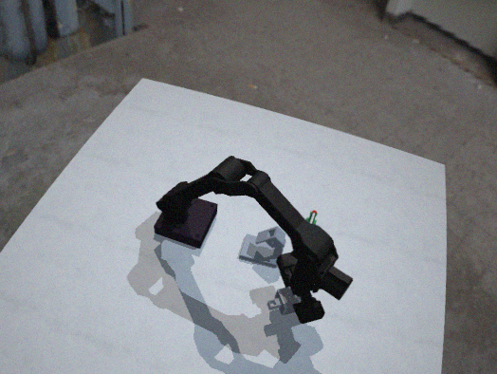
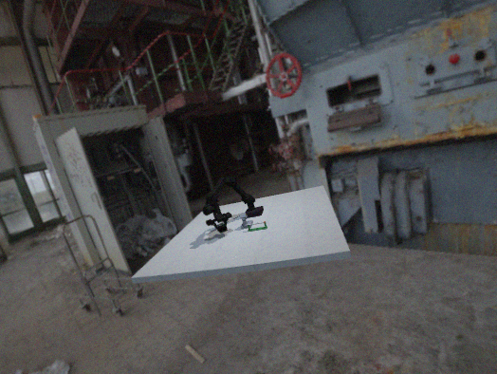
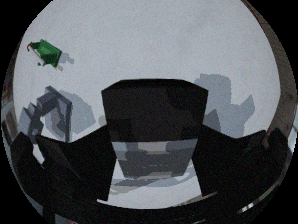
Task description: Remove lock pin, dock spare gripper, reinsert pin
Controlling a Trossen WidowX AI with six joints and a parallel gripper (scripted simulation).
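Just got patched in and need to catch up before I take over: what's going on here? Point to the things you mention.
The arm's claw [image 1: 305, 293] [image 2: 218, 220] [image 3: 152, 121] is shut on the spare gripper [image 1: 309, 310] [image 2: 221, 228] [image 3: 154, 110], a black block with grey fittings. It is not docked: the grey mount [image 1: 270, 234] [image 2: 247, 223] [image 3: 66, 107] stands apart from it. What looks like the red-ended lock pin is at the green holder [image 1: 309, 221] [image 2: 257, 229] [image 3: 49, 51], so docking and pinning remain.

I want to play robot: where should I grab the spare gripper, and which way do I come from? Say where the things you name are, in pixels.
Probably grab the spare gripper [image 1: 310, 312] [image 2: 221, 228] [image 3: 152, 121] by its black block, coming down from above, jaws on opposite sides. Those sides look flat, and the grey end [image 1: 285, 301] [image 3: 155, 162] sticks out, free for docking.
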